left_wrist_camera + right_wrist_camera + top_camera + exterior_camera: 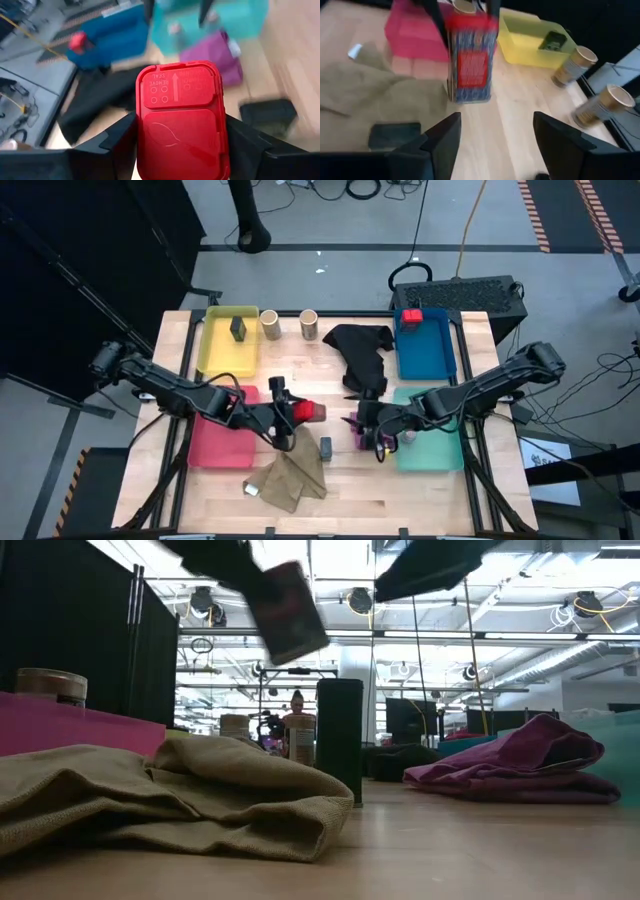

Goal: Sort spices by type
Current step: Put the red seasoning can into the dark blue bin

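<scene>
My left gripper (pixel 292 415) is shut on a red-lidded spice box (pixel 182 120) above the table's middle, between the red tray and the purple cloth. My right gripper (pixel 495 145) is open and holds nothing; it hovers over the purple cloth (pixel 362 430) at the teal tray's edge. A dark grey block (pixel 326 447) stands upright on the wood near the khaki cloth (pixel 290 480). Two tan cylinders (pixel 270 325) (pixel 309 325) stand at the far edge. Another dark block (pixel 238 328) sits in the yellow tray, and another red box (pixel 411 317) in the blue tray. My left gripper pinches the red box between its two fingers (pixel 115 145), one on each opposite side wall just below the red lid (pixel 150 90). The fingers slant in, more sideways than down. The box (pixel 290 610) hangs lifted clear of the table, tilted in the low view.
The red tray (pixel 215 442) lies left of the held box, with a small round jar (pixel 50 685) on it. The teal tray (pixel 435 445) is on the right and a black cloth (pixel 360 355) lies far of centre. Bare wood shows along the near edge.
</scene>
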### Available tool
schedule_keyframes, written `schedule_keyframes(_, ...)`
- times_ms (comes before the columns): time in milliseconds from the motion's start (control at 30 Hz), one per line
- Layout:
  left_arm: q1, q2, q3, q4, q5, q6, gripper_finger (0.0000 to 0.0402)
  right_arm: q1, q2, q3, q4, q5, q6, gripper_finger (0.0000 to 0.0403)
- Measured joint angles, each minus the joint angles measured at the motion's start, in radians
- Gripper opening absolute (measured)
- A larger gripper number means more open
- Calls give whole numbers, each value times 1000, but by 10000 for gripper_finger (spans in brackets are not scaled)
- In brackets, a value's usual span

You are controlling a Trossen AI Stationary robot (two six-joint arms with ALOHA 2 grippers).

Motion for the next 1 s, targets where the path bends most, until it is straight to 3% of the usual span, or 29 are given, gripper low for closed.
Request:
schedule_keyframes(233,-5,22,-2,98,9,48,232,-17,90,70,12,-98,-1,269)
schedule_keyframes(533,-5,25,-2,166,42,79,232,-48,135,124,2,-103,-7,281)
schedule_keyframes(733,-6,25,-2,228,53,94,233,-59,132,124,18,-199,-5,248)
schedule_keyframes(933,-5,25,-2,269,57,109,233,-65,130,124,16,-209,7,171)
schedule_keyframes(1000,-6,25,-2,272,58,107,233,-64,130,124,17,-209,4,167)
